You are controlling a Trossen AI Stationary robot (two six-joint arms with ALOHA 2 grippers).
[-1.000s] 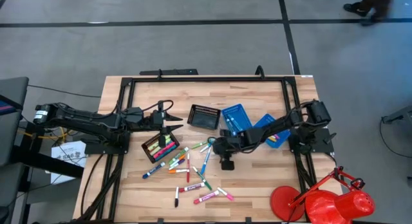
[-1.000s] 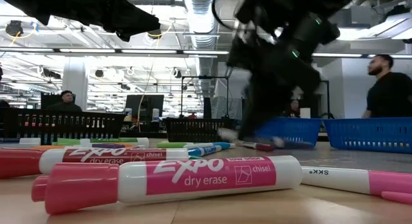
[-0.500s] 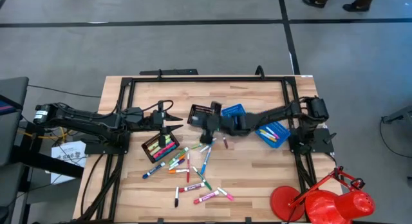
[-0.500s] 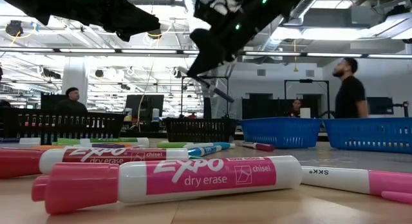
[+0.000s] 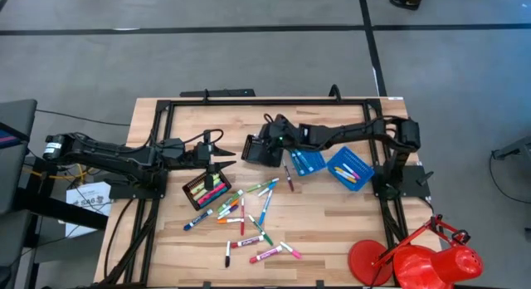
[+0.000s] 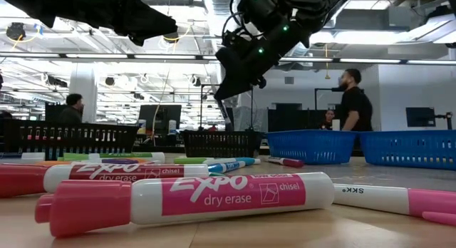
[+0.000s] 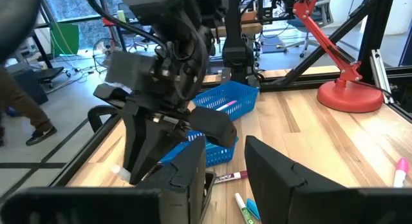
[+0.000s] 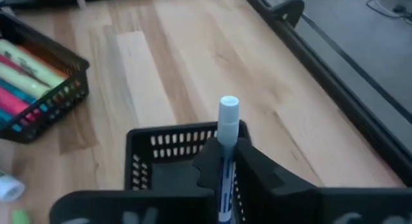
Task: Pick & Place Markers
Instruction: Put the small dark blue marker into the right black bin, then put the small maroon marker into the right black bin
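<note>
The nearest pink-and-white capped marker (image 6: 185, 199) reads "EXPO dry erase". The right gripper (image 8: 225, 161) pinches a blue marker with a pale cap (image 8: 226, 137) above a black mesh tray (image 8: 168, 161). The left gripper (image 7: 222, 161) hangs with fingers parted, empty.

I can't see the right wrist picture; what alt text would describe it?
Two dark fingers pinch a blue marker with a pale cap, upright above an empty black mesh tray on a wooden table. Farther off, another black tray holds pink, yellow and green markers.
</note>
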